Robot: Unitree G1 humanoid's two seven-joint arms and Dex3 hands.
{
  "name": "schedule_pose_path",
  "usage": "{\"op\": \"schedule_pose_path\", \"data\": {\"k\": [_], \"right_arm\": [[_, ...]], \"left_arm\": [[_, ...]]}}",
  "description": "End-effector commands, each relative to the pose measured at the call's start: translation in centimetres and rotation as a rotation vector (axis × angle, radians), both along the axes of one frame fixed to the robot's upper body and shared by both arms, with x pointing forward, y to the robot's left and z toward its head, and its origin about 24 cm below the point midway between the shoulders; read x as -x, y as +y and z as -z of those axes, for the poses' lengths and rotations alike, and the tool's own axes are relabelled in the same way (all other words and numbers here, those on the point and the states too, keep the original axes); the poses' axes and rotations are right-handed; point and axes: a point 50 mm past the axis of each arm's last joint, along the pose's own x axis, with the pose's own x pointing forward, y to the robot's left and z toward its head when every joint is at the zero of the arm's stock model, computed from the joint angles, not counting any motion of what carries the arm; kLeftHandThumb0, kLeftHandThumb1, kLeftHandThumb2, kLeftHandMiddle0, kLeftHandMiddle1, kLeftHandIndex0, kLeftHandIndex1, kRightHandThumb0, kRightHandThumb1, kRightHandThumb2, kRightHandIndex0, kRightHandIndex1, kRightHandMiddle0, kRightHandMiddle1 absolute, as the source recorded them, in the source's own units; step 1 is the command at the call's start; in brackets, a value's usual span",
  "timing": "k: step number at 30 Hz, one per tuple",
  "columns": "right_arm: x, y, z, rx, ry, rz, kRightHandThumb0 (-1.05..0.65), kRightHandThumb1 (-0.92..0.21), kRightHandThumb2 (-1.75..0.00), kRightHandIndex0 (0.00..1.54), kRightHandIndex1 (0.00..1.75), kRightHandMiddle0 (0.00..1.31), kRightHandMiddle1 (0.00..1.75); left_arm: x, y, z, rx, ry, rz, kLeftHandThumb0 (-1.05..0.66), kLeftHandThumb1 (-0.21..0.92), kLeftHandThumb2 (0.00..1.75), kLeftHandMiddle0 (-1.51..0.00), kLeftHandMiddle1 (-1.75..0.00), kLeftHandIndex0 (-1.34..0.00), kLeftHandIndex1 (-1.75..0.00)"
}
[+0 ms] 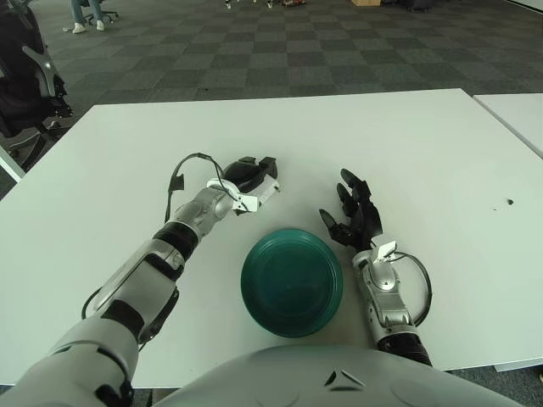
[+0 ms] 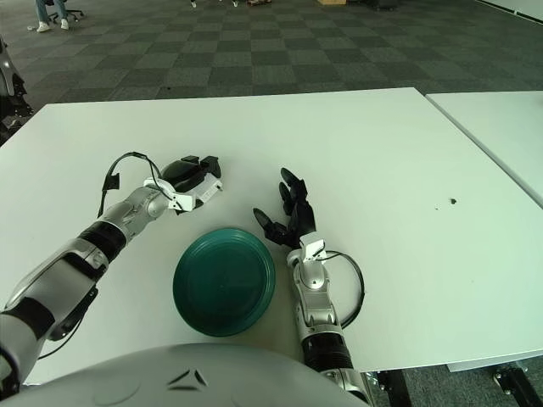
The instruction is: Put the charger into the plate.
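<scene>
Charger [image 1: 265, 190]: white block, gripped in the left hand [image 1: 246, 178], whose black fingers were curled over its top; it was just beyond the far-left rim of the plate, not in it. Whether it touched the table [image 1: 424, 144] couldn't be told. No brand, label or writing was legible on it. Plate [image 1: 293, 281]: dark green, round, empty, on the table's near edge btwn. the two forearms. Left arm w/ a black cable looped above the wrist, reaching in from lower left. Right hand [image 1: 355, 218]: beside the plate's right rim, palm toward the plate, black fingers spread, holding nothing. Bkgd.: grey checkered carpet [image 1: 322, 51] beyond the table; second white table [image 1: 517, 114] at right.
</scene>
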Motion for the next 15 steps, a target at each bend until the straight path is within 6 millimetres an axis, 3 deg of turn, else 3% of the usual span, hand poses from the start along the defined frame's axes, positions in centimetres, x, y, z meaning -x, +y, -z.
{"op": "schedule_pose_path", "data": {"k": [1,7,12,15], "right_arm": [[3.1,-0.1,5.1,-0.001,0.303,0.016,-0.82,-0.74,-0.38,0.3,0.02,0.0,0.56],[3.1,-0.2,5.3,0.002,0.322,0.041,-0.79,-0.79,-0.35,0.3,0.01,0.0,0.61],[3.1,-0.3,5.3,0.006,0.326,0.044,-0.78,-0.8,-0.34,0.31,0.02,0.0,0.62],[3.1,-0.3,5.3,0.009,0.325,0.041,-0.77,-0.8,-0.34,0.33,0.03,0.0,0.61]], "left_arm": [[1.4,0.9,2.0,-0.006,0.121,-0.019,0.0,-0.05,1.65,-0.93,-1.51,-0.71,-1.75],[1.2,1.2,0.7,0.093,0.109,-0.031,0.0,-0.09,1.69,-0.95,-1.53,-0.73,-1.75],[0.5,1.8,-1.6,0.157,0.067,-0.026,0.0,-0.09,1.71,-0.95,-1.55,-0.73,-1.75],[0.4,2.1,-4.2,0.225,-0.002,0.001,0.0,-0.09,1.72,-0.94,-1.58,-0.72,-1.75]]}}
